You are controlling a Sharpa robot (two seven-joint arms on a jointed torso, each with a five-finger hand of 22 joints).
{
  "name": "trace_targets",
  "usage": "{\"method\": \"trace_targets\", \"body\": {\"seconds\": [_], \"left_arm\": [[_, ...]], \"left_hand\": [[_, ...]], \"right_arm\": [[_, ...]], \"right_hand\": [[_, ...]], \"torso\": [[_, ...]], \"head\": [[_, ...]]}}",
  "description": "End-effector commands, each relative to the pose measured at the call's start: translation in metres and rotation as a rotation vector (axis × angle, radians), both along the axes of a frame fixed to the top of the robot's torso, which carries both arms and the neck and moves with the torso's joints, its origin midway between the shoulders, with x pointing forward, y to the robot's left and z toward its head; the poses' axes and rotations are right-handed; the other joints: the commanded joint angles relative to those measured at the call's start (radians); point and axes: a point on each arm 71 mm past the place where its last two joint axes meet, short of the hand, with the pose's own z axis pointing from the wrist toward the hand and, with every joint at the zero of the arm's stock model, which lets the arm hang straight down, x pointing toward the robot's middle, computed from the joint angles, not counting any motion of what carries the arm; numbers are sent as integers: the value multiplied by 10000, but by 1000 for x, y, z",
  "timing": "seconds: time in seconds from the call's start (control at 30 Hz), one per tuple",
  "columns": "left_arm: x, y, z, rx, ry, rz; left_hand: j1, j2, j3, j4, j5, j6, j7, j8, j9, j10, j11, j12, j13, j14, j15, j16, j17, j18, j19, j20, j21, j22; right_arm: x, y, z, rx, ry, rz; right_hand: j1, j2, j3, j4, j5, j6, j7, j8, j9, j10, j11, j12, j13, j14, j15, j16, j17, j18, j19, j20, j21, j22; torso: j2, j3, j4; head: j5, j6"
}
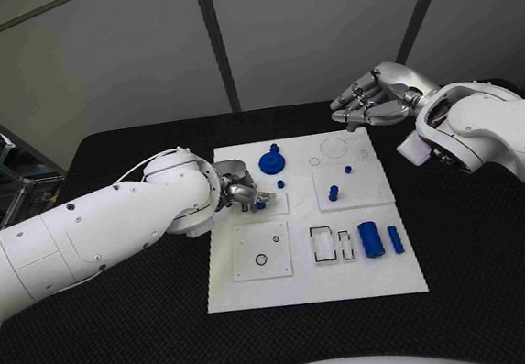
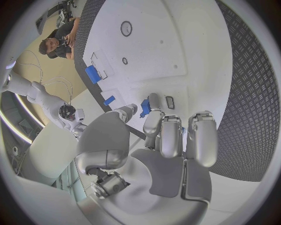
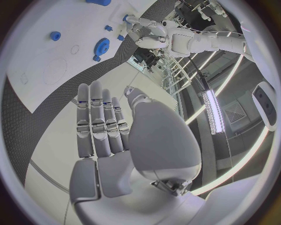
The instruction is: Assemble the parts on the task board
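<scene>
Nearest the head camera runs the left arm [image 1: 84, 236], reaching across the black surface [image 1: 127, 350] so that its hand can work at the board's far-left quarter. Next in size, the board [image 1: 318, 285], a white plate, lies mid-surface, laid out so each part has its own seat. Its far half carries a blue gear [image 1: 272, 163] and a short peg [image 1: 334, 193] already standing in place; the near-right corner keeps two loose cylinders [image 1: 379, 239] side by side next to two empty slots [image 1: 332, 243], which I judge are their seats. Over the board's far-right corner the right hand [image 1: 377, 98] hangs clear, fingers loosely curled and holding nothing, probably parked out of the way. The left hand [image 1: 240, 193] rests at a raised oblong tile on the board, its fingers [image 2: 170, 136] drawn narrow round a small blue part [image 2: 144, 110], pinched at the tips so it can be steered down into its hole. Whether that part already touches the tile cannot be told.
</scene>
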Motion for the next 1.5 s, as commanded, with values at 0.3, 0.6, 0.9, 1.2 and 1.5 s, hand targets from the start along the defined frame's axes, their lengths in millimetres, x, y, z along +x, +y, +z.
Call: {"method": "trace_targets", "body": {"seconds": [0.3, 0.6, 0.9, 1.2, 1.5], "left_arm": [[1, 2, 1, 21, -45, 122], [0, 4, 5, -27, -114, 135], [3, 7, 13, -196, -229, 250], [9, 17, 29, -406, -370, 449], [35, 36, 57, -321, -349, 744]], "left_hand": [[230, 146, -698, 191, 2, 18, 14, -93, -14, -35, -18, -71, -137, 685, -61, -58, 1254, -146, 324, -65, -121, 607], [367, 140, -967, 247, 11, -57, 29, -76, 13, -93, -5, -118, -201, 684, -57, -62, 1253, -134, 306, -65, -172, 557], [493, 145, -1192, 302, 19, -135, 47, -62, 36, -178, 11, -202, -314, 682, -46, -70, 1248, -113, 270, -58, -254, 466], [907, 193, -1540, 309, 35, -342, 121, -103, 40, -480, 71, -553, -763, 677, 1, -85, 1239, -57, 169, -20, -483, 211], [2267, 231, -2030, 107, 38, -1434, 783, -1386, -908, -2819, 669, -3400, -4059, 437, 483, -591, 794, 263, -518, 354, -1892, -1349]], "right_arm": [[0, 0, 1, -14, -15, 79], [0, 0, 1, -17, -13, 71], [0, 0, 1, -19, -14, 66], [1, -1, 1, -25, -12, 44], [1, -1, 1, -34, -3, 22]], "right_hand": [[-116, 26, -51, 15, 36, -40, -7, 16, 16, -53, 4, -4, -15, 42, 28, -44, -13, 114, 60, 29, -47, -13], [-116, 26, -51, 15, 36, -40, -7, 16, 16, -53, 4, -4, -15, 42, 28, -44, -13, 114, 60, 29, -47, -13], [-139, 21, -70, 26, 46, -41, -6, 16, 16, -53, 5, -3, -18, 47, 30, -54, -13, 114, 68, 31, -61, -23], [-139, 21, -70, 26, 46, -41, -6, 16, 16, -53, 5, -3, -18, 47, 30, -54, -13, 114, 68, 31, -61, -23], [-148, 22, -77, 31, 52, -43, -7, 16, 16, -52, 5, -3, -19, 50, 30, -59, -13, 114, 72, 31, -68, -28]], "torso": [[4, -5, -1], [-2, 0, 4], [-6, 2, 1], [1, -1, 5], [-1, 1, 0]], "head": [[-22, 4], [-16, 11], [-21, 34], [-48, 75], [-51, 139]]}}
